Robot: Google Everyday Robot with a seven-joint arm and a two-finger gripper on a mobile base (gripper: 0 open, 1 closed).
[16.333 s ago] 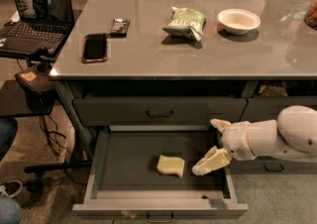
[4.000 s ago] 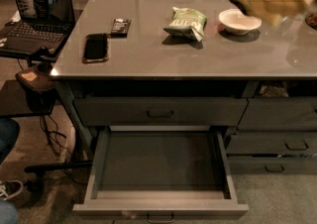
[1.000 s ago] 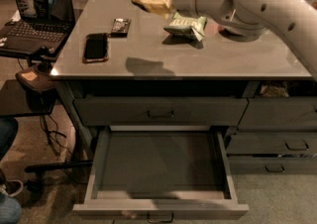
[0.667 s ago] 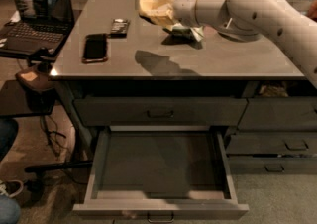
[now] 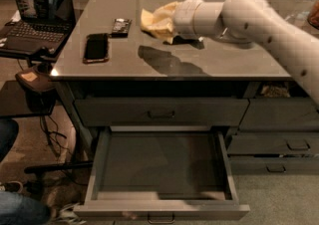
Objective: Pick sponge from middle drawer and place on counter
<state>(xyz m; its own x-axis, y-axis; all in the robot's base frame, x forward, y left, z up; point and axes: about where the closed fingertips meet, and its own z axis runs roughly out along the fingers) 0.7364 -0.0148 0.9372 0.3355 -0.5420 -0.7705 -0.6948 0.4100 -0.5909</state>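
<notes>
My gripper (image 5: 158, 22) reaches in from the right and hangs a little above the grey counter (image 5: 214, 64), left of its middle. It is shut on the pale yellow sponge (image 5: 151, 20). Their shadow lies on the counter just below. The middle drawer (image 5: 164, 162) stands pulled open below the counter's front edge, and its dark interior holds nothing. The white arm (image 5: 249, 17) crosses the right half of the counter.
A black phone (image 5: 95, 47) and a small dark device (image 5: 120, 26) lie on the counter's left part. An open laptop (image 5: 37, 0) sits on a side table at the left. A person's leg (image 5: 20, 209) shows at the bottom left. Closed drawers (image 5: 294, 144) are at the right.
The sponge has gone from the drawer into my gripper. Over the last second the gripper has moved with it leftward and lower over the counter.
</notes>
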